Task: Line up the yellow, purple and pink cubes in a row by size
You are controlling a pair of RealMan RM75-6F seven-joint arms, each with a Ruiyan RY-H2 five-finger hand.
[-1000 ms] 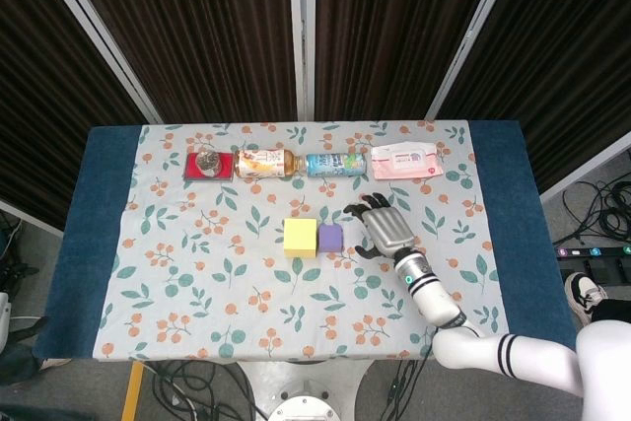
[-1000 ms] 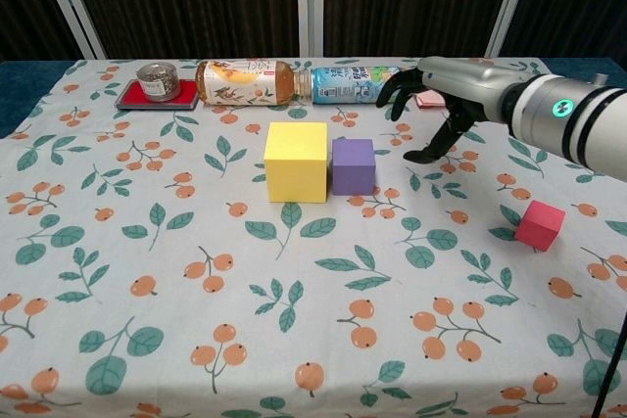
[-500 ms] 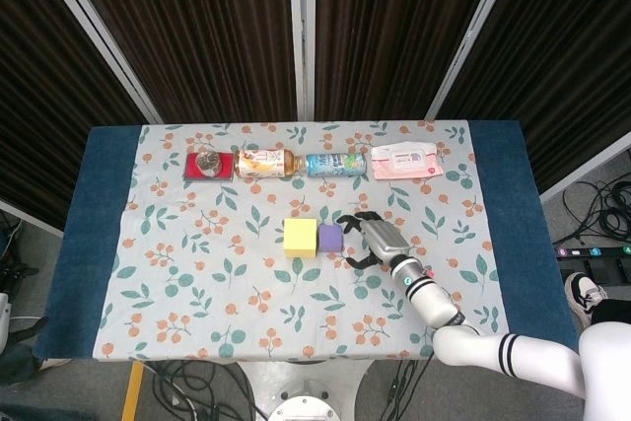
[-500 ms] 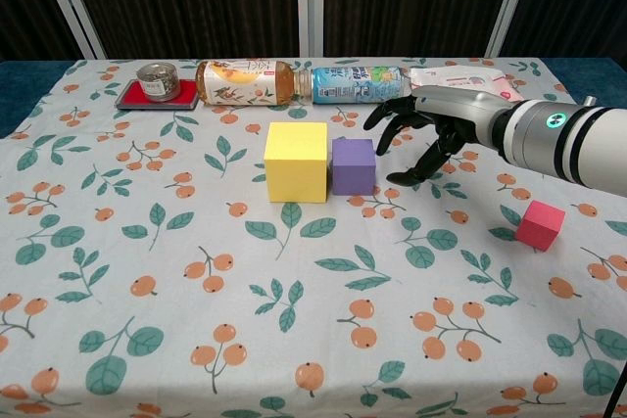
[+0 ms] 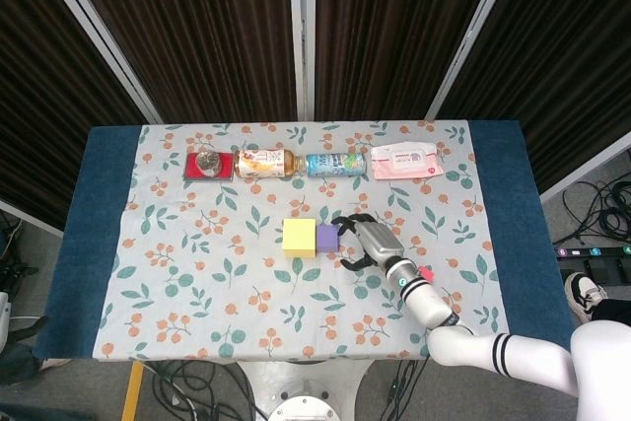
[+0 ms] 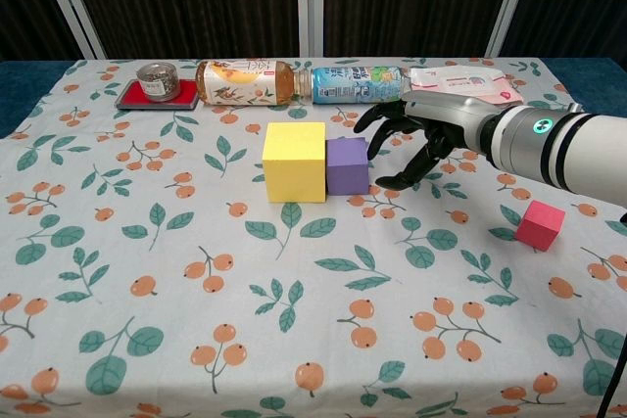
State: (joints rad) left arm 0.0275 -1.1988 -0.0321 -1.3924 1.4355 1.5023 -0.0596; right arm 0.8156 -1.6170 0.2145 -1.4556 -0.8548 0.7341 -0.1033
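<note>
Chest view showed the tabletop (image 6: pixel 59 340) under a cloth printed with leaves and orange berries; along its far edge lay a row of containers: a small round tin (image 6: pixel 157 79) sat on a red tray (image 6: pixel 129 100), its lid closed, so its contents could not be told; beside it a bottle of amber drink (image 6: pixel 245 81) lay on its side, and touching its cap end lay a second bottle with a blue-green label (image 6: pixel 355 84), the print on both labels too small to read; further right lay a pink-and-white packet of wipes (image 6: pixel 470 82), its writing likewise illegible; nearer the middle the yellow cube (image 6: pixel 294 162) and the smaller purple cube (image 6: pixel 347 165) stood side by side and touching; the right hand (image 6: pixel 423 134) hovered just beside the purple cube's right face, fingers (image 6: pixel 377 116) spread and curled towards it, grasping nothing, though whether a fingertip touched the cube could not be told; the pink cube (image 6: pixel 541 224), smallest of the three, sat well apart to the right, near the forearm; in the head view the same pair of cubes (image 5: pixel 314 239) lay at the cloth's centre with the right hand (image 5: pixel 367 242) against their right end; the left hand appeared only at the left edge of the head view.
</note>
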